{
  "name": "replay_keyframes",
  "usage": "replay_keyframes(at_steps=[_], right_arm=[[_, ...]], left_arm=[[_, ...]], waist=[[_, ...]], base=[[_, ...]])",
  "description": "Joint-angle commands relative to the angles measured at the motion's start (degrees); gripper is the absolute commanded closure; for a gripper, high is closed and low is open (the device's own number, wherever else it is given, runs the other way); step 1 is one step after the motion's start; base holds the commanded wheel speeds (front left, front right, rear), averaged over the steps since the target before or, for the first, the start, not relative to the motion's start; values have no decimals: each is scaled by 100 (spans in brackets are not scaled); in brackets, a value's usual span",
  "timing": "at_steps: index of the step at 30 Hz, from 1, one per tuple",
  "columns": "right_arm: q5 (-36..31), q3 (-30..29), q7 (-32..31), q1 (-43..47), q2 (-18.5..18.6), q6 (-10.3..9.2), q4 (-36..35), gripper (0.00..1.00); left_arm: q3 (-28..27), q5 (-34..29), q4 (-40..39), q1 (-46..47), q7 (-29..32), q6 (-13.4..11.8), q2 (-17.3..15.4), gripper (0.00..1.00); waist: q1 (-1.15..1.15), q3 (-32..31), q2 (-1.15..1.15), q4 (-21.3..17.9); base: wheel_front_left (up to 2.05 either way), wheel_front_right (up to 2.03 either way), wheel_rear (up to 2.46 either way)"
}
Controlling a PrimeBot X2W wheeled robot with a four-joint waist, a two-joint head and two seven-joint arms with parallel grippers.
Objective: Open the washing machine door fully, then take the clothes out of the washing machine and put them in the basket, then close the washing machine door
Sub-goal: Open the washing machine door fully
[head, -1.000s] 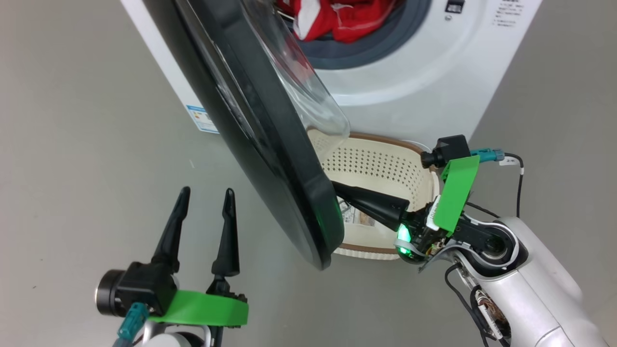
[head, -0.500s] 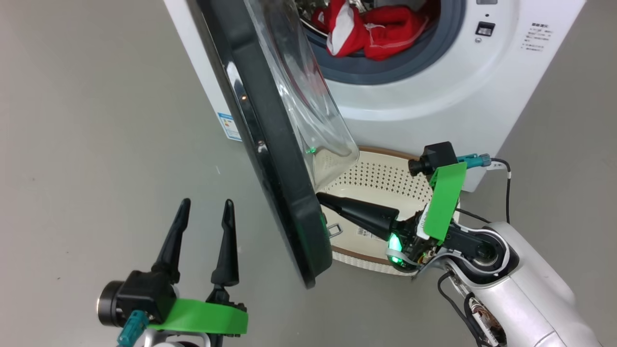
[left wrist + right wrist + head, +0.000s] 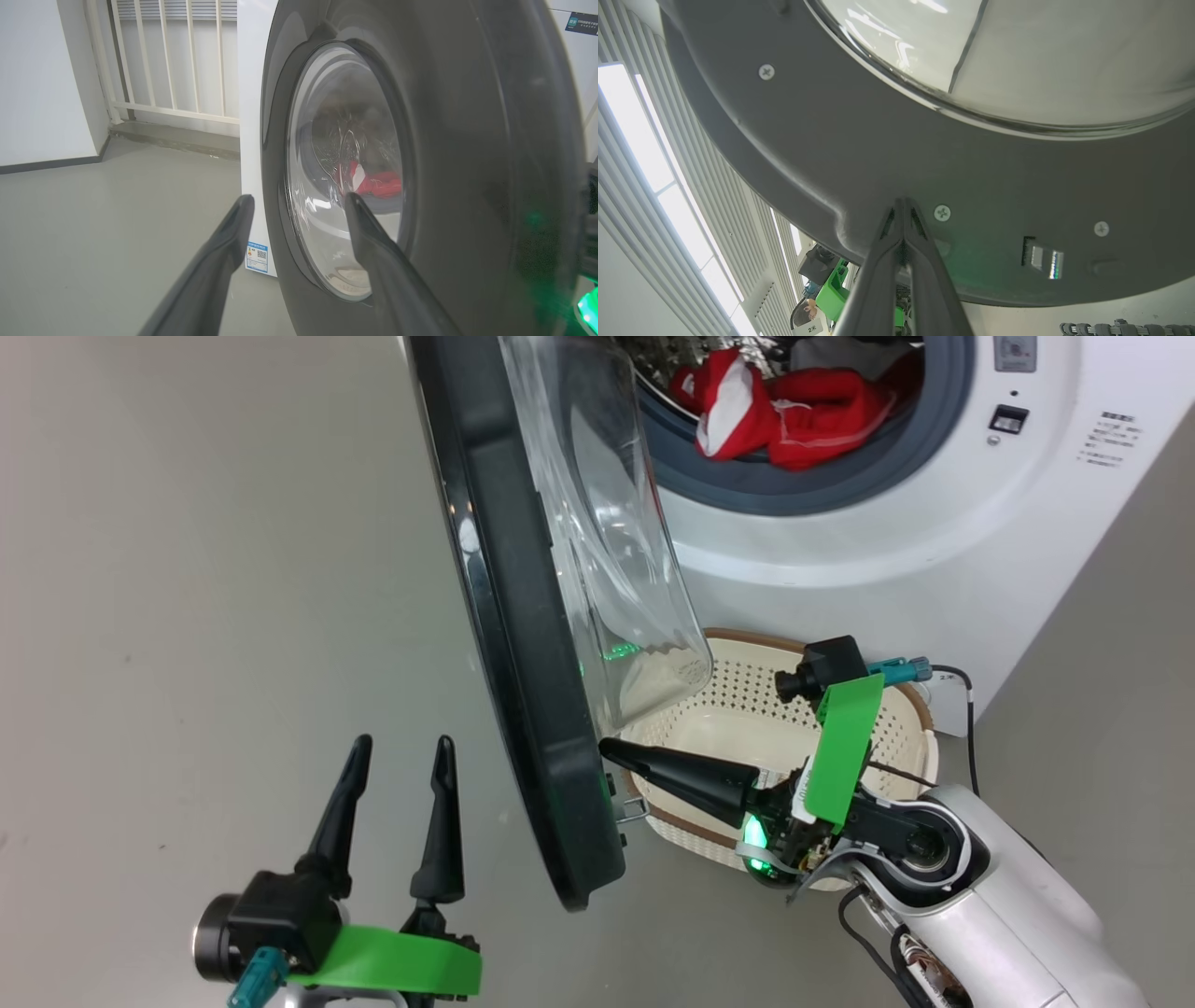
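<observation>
The washing machine door (image 3: pixel 523 663) stands part-way open, edge-on to me, its black rim toward me and its clear glass bowl (image 3: pixel 616 569) bulging toward the white washing machine (image 3: pixel 887 541). Red and white clothes (image 3: pixel 794 415) lie in the drum opening. The cream basket (image 3: pixel 896 728) sits on the floor below the opening, behind the door. My right gripper (image 3: pixel 607 749) is shut and empty, its tip against the inner side of the door's rim (image 3: pixel 831 140). My left gripper (image 3: pixel 397 751) hangs open on the door's outer side (image 3: pixel 467 140), apart from it. Through the glass the clothes (image 3: pixel 378 182) show.
Grey floor (image 3: pixel 187 616) spreads to the left of the door. A white railing (image 3: pixel 173 60) and a white wall (image 3: pixel 42 93) stand beyond the machine's side, which carries a small blue label (image 3: pixel 257 256). My right forearm (image 3: pixel 1008 915) lies beside the basket.
The head view has shifted toward the machine. The door has swung wider from the opening, with my shut right gripper staying against its inner rim. The left gripper has moved a little, open.
</observation>
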State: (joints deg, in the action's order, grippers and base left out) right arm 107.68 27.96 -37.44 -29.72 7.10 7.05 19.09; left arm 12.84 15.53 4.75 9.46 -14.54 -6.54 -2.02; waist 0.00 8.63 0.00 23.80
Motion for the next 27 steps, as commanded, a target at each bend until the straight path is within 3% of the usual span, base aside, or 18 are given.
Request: replay_keyframes(at_steps=[1, 15, 22, 23, 24, 27], right_arm=[[46, 124, 33, 39, -105, 44, -124, 100], [160, 333, 187, 19, -78, 44, -36, 100], [-374, 347, 896, -47, 41, 44, 77, 98], [-534, 343, 1076, -55, 67, 44, 74, 69], [-998, 390, 1480, -73, 164, 44, 65, 0], [-1853, 530, 2175, -52, 319, 44, 9, 0]], left_arm=[[-174, 48, -129, 14, -46, -23, -86, 0], [-198, 69, -62, -52, -46, -11, -86, 0], [-211, 130, -21, -77, -46, -20, -86, 0], [-217, 143, -16, -81, -46, -25, -86, 0], [-234, 171, -25, -88, -46, -45, -86, 0], [-254, 189, -74, -109, -46, -77, -86, 0]], waist=[[0, -28, 0, 78], [0, -141, 0, 251], [0, -143, 0, 211], [0, -149, 0, 206], [0, -163, 0, 197], [0, -202, 0, 187]], base=[[0, 0, 0], [0, 0, 0], [0, 0, 0], [0, 0, 0], [0, 0, 0], [0, 0, 0]])
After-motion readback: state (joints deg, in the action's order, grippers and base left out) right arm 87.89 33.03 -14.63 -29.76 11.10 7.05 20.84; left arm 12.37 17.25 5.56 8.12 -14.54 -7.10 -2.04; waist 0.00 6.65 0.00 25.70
